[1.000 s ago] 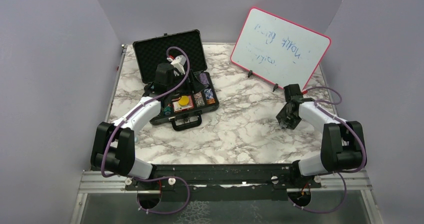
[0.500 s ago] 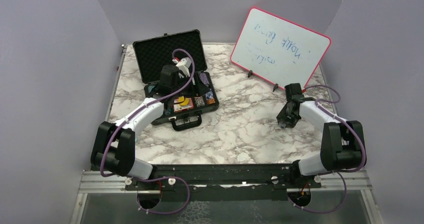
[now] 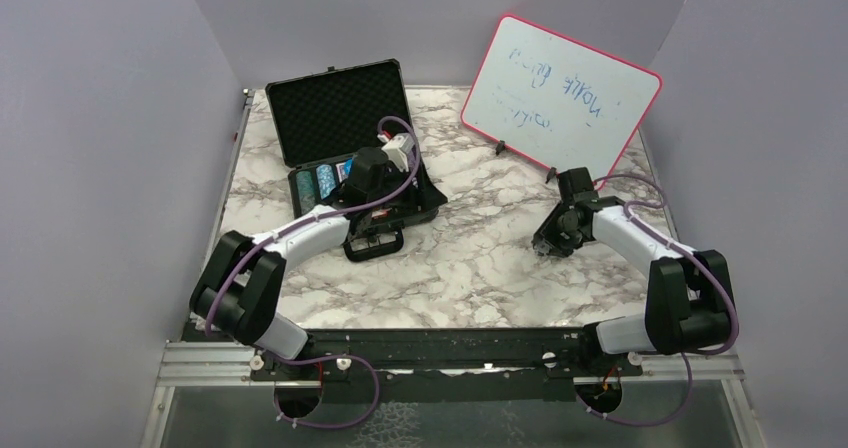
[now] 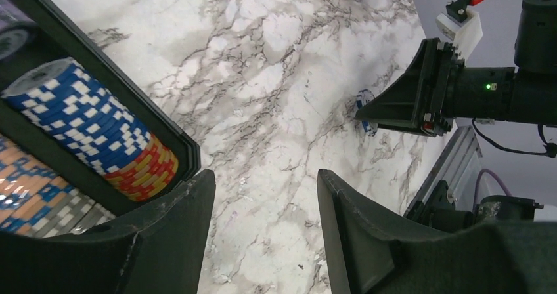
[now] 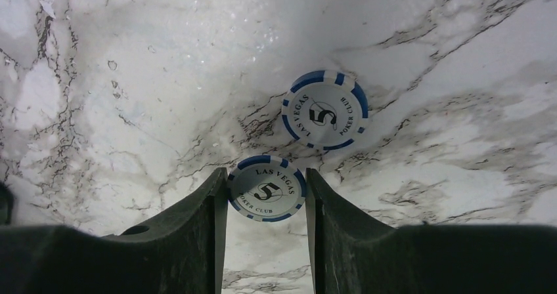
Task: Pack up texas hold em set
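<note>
Collecting stray chips; lid not yet shut. Now right gripper (image 5: 265, 177) pinching blue-white chip (image 5: 267, 189) edge to edge between its fingers, toward table's (image 3: 480, 268) right edge. Second chip (image 5: 324, 110) lying flat just beyond, apart. Meanwhile left gripper (image 4: 266, 177) hanging over case's right wall, fingers apart, holding nothing. Open case (image 3: 335, 103) sitting toward far-left corner, long axis running roughly left-right, lid standing toward far edge, handle (image 3: 372, 246) pointing at near edge. Next, I reckon: carrying chip across to chip rows (image 4: 92, 120) without slipping, then fetching other.

A pink-framed whiteboard (image 3: 560, 93) bearing faint blue scribbles stands tilted on 2 black feet at the marble table's (image 3: 470, 258) far right.
</note>
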`<state>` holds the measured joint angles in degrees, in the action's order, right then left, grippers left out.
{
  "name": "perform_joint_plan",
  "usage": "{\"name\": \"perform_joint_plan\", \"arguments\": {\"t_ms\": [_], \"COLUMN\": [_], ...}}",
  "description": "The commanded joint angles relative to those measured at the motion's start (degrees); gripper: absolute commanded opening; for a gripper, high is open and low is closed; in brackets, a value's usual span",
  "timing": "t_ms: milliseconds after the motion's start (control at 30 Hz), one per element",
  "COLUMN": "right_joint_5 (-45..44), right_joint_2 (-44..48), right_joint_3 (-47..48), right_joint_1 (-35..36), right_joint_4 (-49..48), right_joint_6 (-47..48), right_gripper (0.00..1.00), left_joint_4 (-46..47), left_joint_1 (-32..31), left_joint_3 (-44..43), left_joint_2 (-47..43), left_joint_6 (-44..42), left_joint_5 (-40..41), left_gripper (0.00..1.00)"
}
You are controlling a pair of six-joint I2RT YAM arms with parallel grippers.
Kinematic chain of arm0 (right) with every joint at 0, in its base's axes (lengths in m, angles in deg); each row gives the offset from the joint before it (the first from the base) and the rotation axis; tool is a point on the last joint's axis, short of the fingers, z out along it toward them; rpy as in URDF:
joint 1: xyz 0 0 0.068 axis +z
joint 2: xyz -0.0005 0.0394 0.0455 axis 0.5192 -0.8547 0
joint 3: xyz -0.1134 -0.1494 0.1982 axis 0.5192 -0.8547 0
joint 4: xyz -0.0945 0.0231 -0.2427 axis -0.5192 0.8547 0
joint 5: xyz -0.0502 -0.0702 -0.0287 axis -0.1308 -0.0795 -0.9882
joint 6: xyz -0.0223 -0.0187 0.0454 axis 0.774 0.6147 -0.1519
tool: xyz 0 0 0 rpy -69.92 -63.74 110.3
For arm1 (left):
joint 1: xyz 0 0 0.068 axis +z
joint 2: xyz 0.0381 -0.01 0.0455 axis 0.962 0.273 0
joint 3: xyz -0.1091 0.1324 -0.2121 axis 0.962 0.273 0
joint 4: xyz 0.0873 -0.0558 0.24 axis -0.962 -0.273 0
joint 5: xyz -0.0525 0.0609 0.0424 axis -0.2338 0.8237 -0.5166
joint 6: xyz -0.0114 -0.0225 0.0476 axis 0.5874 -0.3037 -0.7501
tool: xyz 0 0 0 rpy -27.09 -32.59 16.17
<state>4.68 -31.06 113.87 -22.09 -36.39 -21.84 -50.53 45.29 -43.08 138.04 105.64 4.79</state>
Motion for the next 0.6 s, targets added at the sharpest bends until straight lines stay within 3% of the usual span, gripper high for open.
{"name": "perform_joint_plan", "arguments": {"t_ms": [0, 167, 300, 433, 567], "right_joint_5": [-2.4, -13.2, -16.5, -11.7, 1.1], "right_joint_2": [0.1, -0.9, -0.1, -0.4, 1.5], "right_joint_3": [1.4, 4.5, 5.5, 6.2, 4.8], "right_joint_1": [0.9, 0.9, 0.8, 0.8, 1.0], "right_joint_4": [0.7, 4.5, 4.6, 3.6, -1.5], "right_joint_6": [-2.5, -1.2, -0.2, -0.3, -3.4], "right_gripper": [0.19, 0.21, 0.22, 0.22, 0.22], "left_joint_4": [4.2, 4.2, 4.5, 5.8, 7.7], "left_joint_1": [-1.5, -1.9, -2.1, -3.0, -5.4], "left_joint_3": [-0.6, -1.9, -2.2, -3.0, -4.4], "left_joint_2": [3.1, 4.6, 5.1, 7.0, 9.1], "left_joint_6": [2.8, 3.0, 3.1, 3.6, 3.4], "left_joint_5": [0.5, -0.8, -1.6, -3.8, -3.9], "left_gripper": [0.61, 0.61, 0.61, 0.62, 0.63]}}
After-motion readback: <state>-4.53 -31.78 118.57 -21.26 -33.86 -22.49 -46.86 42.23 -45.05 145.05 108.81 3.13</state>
